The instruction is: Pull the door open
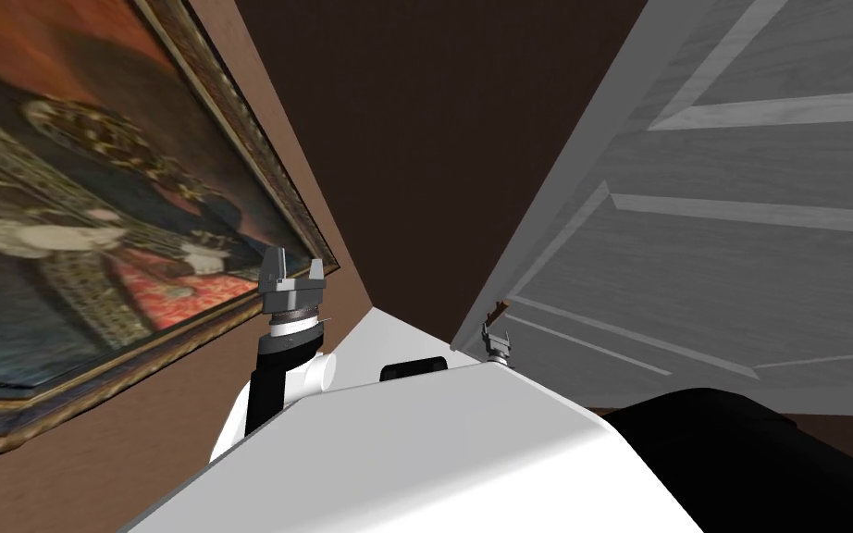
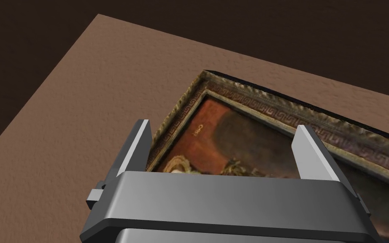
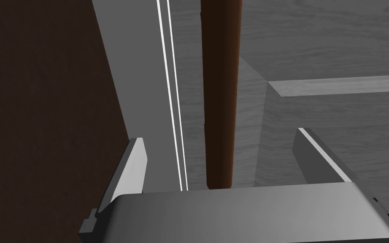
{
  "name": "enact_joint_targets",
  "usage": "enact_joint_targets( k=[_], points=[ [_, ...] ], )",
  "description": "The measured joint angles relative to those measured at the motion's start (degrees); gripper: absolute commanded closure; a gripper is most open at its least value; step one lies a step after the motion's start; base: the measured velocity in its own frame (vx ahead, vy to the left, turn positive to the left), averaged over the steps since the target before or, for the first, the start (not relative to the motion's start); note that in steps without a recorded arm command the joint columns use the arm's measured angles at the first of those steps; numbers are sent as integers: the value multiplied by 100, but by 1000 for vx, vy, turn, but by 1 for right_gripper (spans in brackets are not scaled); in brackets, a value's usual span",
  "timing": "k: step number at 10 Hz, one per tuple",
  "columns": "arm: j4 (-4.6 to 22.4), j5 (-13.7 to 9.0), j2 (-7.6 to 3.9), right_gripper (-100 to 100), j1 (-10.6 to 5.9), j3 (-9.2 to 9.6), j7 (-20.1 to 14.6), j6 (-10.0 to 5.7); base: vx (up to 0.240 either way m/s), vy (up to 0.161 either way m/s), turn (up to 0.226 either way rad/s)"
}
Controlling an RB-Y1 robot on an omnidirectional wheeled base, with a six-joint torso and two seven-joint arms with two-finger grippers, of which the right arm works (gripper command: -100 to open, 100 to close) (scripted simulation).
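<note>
A grey panelled door [image 1: 711, 231] fills the right of the head view, its edge turned toward me. A slim brown bar handle [image 3: 220, 105] runs along the door's panelled face [image 3: 328, 42] close to that edge; in the head view it is a small brown sliver [image 1: 502, 305]. My right gripper [image 3: 221, 136] is open and straddles the handle's lower end, both fingers apart from it. In the head view this gripper [image 1: 496, 329] sits small at the door's edge. My left gripper [image 1: 294, 261] is raised and open, holding nothing.
A large framed painting [image 1: 92, 213] hangs on the brown wall [image 1: 101, 463] close on my left, and the left gripper [image 2: 223, 125] faces its frame corner [image 2: 208, 78]. A dark brown surface [image 1: 434, 139] lies between wall and door.
</note>
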Motion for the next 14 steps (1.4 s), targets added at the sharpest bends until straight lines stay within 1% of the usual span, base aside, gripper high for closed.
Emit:
enact_joint_targets(
  k=[2, 4, 5, 6, 8, 9, 14],
  points=[
    [215, 6, -109, -100, -94, -38, -215, 12, 94, -1, 4],
    [367, 6, -229, -100, -147, -80, -416, 35, 98, -5, 2],
    [373, -6, -296, -100, -145, -112, -490, 64, 98, -11, 4],
    [486, -3, -337, -100, -205, -127, -579, 76, 124, -1, 7],
    [598, 3, -456, -100, -203, -155, -783, 92, 62, 16, -21],
    [608, 0, -460, 100, -193, -157, -798, 100, -11, 7, 24],
    [597, 4, -454, 100, -200, -154, -783, 86, -4, -4, -2]
  ],
)
